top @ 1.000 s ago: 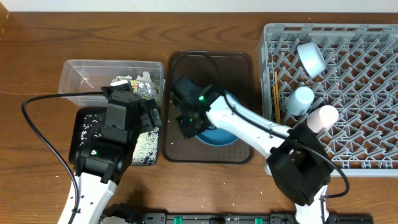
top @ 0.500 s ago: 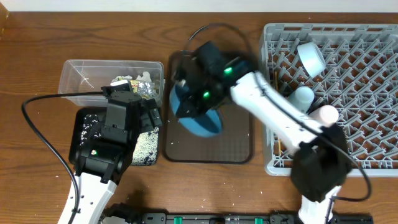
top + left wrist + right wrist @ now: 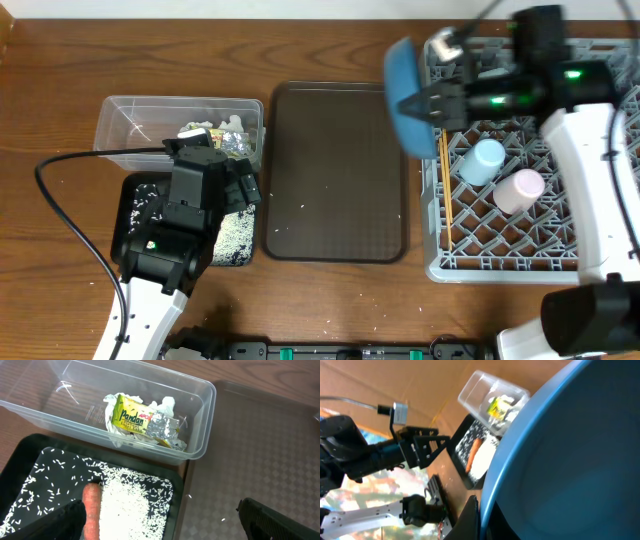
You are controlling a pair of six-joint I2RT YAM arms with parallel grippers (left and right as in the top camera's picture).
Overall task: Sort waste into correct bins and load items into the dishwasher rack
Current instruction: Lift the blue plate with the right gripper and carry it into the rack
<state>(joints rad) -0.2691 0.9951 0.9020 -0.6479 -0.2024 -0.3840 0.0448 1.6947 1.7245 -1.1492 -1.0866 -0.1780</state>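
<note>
My right gripper (image 3: 437, 104) is shut on the rim of the large blue plate (image 3: 404, 94) and holds it on edge in the air, over the left edge of the grey dishwasher rack (image 3: 570, 235). In the right wrist view the plate (image 3: 570, 460) fills the right half of the frame, with one finger (image 3: 470, 520) against its rim. A light-blue cup (image 3: 486, 160), a pink cup (image 3: 518, 190) and the chopsticks (image 3: 444, 195) lie in the rack. My left gripper (image 3: 165, 527) is open over the black tray (image 3: 30, 460), which holds rice (image 3: 125, 510) and the carrot (image 3: 91, 507). The clear tub (image 3: 202, 395) holds the tissue (image 3: 165, 406) and wrapper (image 3: 132, 417).
The brown serving tray (image 3: 335, 175) lies between the bins and the rack, with a few loose grains on it. The left arm (image 3: 190, 215) covers part of the black tray (image 3: 135, 215). The right arm spans the rack's upper part and hides the white bowl.
My right gripper lifted the blue plate off the brown tray and carried it right, up to the rack's left edge, turning it on edge. The left arm has not moved.
</note>
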